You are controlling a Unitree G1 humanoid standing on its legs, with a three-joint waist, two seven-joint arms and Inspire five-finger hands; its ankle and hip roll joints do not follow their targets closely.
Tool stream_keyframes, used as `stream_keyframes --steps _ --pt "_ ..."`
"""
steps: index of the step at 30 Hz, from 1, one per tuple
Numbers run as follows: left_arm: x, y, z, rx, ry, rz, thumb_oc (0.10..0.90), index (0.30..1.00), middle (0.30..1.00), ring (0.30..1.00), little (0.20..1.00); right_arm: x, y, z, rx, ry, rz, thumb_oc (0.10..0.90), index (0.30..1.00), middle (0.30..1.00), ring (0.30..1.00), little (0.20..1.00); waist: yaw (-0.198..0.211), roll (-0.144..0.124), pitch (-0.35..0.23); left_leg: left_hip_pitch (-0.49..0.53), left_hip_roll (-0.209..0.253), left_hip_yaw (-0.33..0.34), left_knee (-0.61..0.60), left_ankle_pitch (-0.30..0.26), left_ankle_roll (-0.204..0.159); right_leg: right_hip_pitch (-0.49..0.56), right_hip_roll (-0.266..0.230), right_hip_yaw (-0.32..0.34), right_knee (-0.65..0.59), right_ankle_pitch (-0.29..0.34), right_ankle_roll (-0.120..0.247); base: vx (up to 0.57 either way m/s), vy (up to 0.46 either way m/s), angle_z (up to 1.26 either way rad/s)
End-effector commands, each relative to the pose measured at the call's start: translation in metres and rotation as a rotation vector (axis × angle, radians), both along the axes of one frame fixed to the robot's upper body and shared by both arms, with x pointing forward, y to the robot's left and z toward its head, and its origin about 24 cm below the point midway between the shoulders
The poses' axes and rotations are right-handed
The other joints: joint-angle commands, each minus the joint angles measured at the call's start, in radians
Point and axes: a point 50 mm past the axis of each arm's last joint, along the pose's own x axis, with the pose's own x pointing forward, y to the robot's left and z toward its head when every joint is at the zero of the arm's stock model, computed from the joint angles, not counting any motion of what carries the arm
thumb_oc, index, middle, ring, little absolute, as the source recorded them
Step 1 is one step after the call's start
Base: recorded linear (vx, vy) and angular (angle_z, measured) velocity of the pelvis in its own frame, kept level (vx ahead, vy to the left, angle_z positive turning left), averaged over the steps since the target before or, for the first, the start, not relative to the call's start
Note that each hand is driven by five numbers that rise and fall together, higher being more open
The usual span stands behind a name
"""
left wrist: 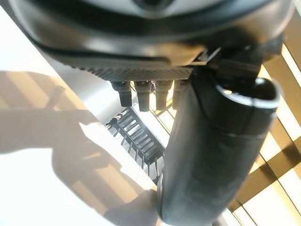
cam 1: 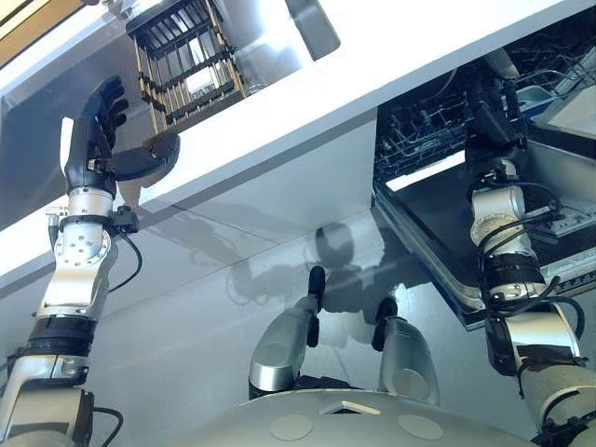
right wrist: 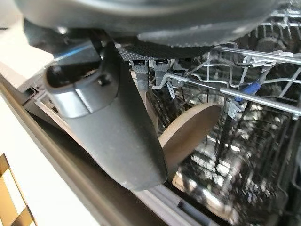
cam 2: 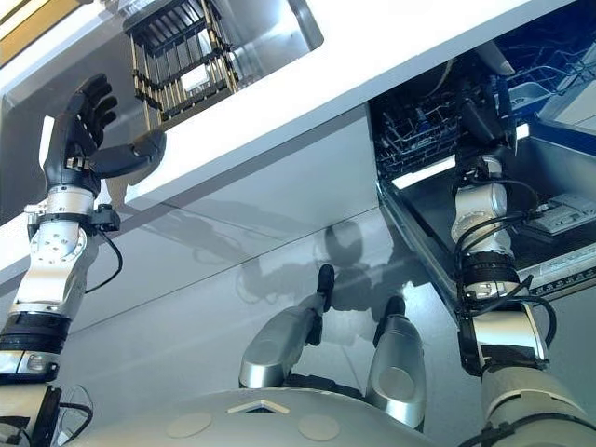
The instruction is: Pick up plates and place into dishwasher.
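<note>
Right robot hand (right wrist: 122, 136) is held inside the dishwasher rack (right wrist: 244, 84), thumb against a tan plate (right wrist: 188, 132); grip cannot be told. Left robot hand (cam 1: 98, 130) is spread, empty, by the bench (cam 1: 307, 102) drying rack (cam 1: 186, 56).

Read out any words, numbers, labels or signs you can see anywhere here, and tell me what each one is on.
No readable text in any view.
Dishwasher door: the pale panel on its inner face shows no print that can be made out.
Dish rack in the sink: no label.
Plate in the dishwasher rack: plain, unmarked.
</note>
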Motion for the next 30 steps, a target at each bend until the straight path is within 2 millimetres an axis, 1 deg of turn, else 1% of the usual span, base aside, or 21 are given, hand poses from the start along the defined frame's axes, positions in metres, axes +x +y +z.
stream_keyframes --steps 1,4,6,7,9,12,15,17,19,20,22,25,30 --pt "0.003 0.007 0.048 0.083 -0.154 0.018 0.8 0.9 0.9 0.9 0.9 -0.001 0.099 0.183 -0.243 -0.76 0.228 0.8 0.9 0.9 0.9 0.9 0.004 -0.086 0.002 0.026 -0.128 0.015 0.117 -0.166 0.081 0.078 -0.006 0.019 -0.226 0.172 0.043 0.0 0.0 0.0" --pt "0.003 0.003 0.044 0.074 -0.154 0.014 0.8 0.9 0.9 0.9 0.9 -0.009 0.095 0.181 -0.33 -0.762 0.112 0.8 0.9 0.9 0.9 0.9 -0.005 -0.082 0.006 0.035 -0.131 0.017 0.114 -0.167 0.082 0.083 -0.008 0.022 -0.234 0.178 0.044 0.0 0.005 0.01" --pt "0.004 0.0 0.042 0.069 -0.154 0.014 0.8 0.9 0.9 0.9 0.9 -0.016 0.094 0.182 -0.454 -0.743 -0.028 0.8 0.9 0.9 0.9 0.9 -0.013 -0.081 0.007 0.042 -0.133 0.021 0.109 -0.168 0.082 0.088 -0.009 0.026 -0.245 0.185 0.046 0.0 0.022 0.03" --pt "0.004 -0.002 0.04 0.064 -0.156 0.014 0.8 0.9 0.9 0.9 0.9 -0.022 0.094 0.186 -0.565 -0.745 -0.125 0.8 0.9 0.9 0.9 0.9 -0.018 -0.079 0.007 0.048 -0.135 0.025 0.104 -0.169 0.082 0.09 -0.01 0.031 -0.254 0.19 0.049 0.0 0.0 0.0" --pt "0.004 -0.003 0.039 0.06 -0.158 0.015 0.8 0.9 0.9 0.9 0.9 -0.025 0.096 0.188 -0.624 -0.755 -0.158 0.8 0.9 0.9 0.9 0.9 -0.021 -0.079 0.008 0.054 -0.136 0.029 0.098 -0.171 0.083 0.094 -0.01 0.034 -0.264 0.195 0.051 -0.01 0.006 -0.02" --pt "0.003 -0.006 0.036 0.058 -0.161 0.016 0.8 0.9 0.9 0.9 0.9 -0.027 0.097 0.19 -0.73 -0.762 -0.136 0.8 0.9 0.9 0.9 0.9 -0.026 -0.082 0.003 0.07 -0.141 0.035 0.08 -0.168 0.084 0.103 -0.012 0.041 -0.28 0.205 0.058 0.0 0.0 -0.01" --pt "0.003 -0.006 0.035 0.057 -0.161 0.006 0.8 0.9 0.9 0.9 0.9 -0.024 0.093 0.19 -0.825 -0.729 -0.199 0.8 0.9 0.9 0.9 0.9 -0.026 -0.088 -0.005 0.081 -0.141 0.038 0.065 -0.168 0.082 0.109 -0.011 0.045 -0.291 0.209 0.063 -0.01 -0.006 -0.11" --pt "0.003 -0.008 0.033 0.061 -0.157 0.001 0.8 0.9 0.9 0.9 0.9 -0.023 0.09 0.187 -0.86 -0.693 -0.253 0.8 0.9 0.9 0.9 0.9 -0.028 -0.097 -0.01 0.089 -0.139 0.041 0.06 -0.171 0.084 0.117 -0.01 0.048 -0.296 0.211 0.066 0.0 -0.008 -0.03" --pt "0.002 -0.007 0.033 0.066 -0.153 0.001 0.8 0.9 0.9 0.9 0.9 -0.023 0.084 0.178 -0.906 -0.639 -0.312 0.8 0.9 0.9 0.9 0.9 -0.033 -0.112 -0.017 0.101 -0.138 0.044 0.057 -0.179 0.088 0.127 -0.008 0.054 -0.3 0.211 0.067 0.02 -0.043 -0.03" --pt "0.001 -0.007 0.033 0.067 -0.152 0.0 0.8 0.9 0.9 0.9 0.9 -0.023 0.083 0.177 -0.917 -0.629 -0.32 0.8 0.9 0.9 0.9 0.9 -0.034 -0.114 -0.018 0.103 -0.138 0.045 0.058 -0.181 0.088 0.128 -0.008 0.055 -0.299 0.211 0.067 0.02 -0.041 -0.02" --pt "0.0 -0.007 0.032 0.072 -0.149 -0.008 0.8 0.9 0.9 0.9 0.9 -0.022 0.077 0.167 -0.971 -0.563 -0.361 0.8 0.9 0.9 0.9 0.9 -0.04 -0.125 -0.023 0.109 -0.138 0.041 0.062 -0.187 0.092 0.134 -0.005 0.066 -0.296 0.209 0.066 0.01 -0.018 0.0" --pt "-0.001 -0.008 0.032 0.081 -0.143 -0.012 0.8 0.9 0.9 0.9 0.9 -0.023 0.062 0.148 -0.964 -0.451 -0.372 0.8 0.9 0.9 0.9 0.9 -0.056 -0.141 -0.032 0.124 -0.137 0.039 0.066 -0.198 0.097 0.147 0.003 0.085 -0.284 0.198 0.064 0.02 -0.02 0.01" --pt "-0.001 -0.009 0.029 0.092 -0.125 -0.012 0.8 0.9 0.9 0.9 0.9 -0.029 0.037 0.116 -0.946 -0.292 -0.357 0.8 0.9 0.9 0.9 0.9 -0.081 -0.159 -0.05 0.157 -0.135 0.037 0.069 -0.214 0.104 0.175 0.013 0.1 -0.263 0.176 0.059 0.04 -0.006 0.03"
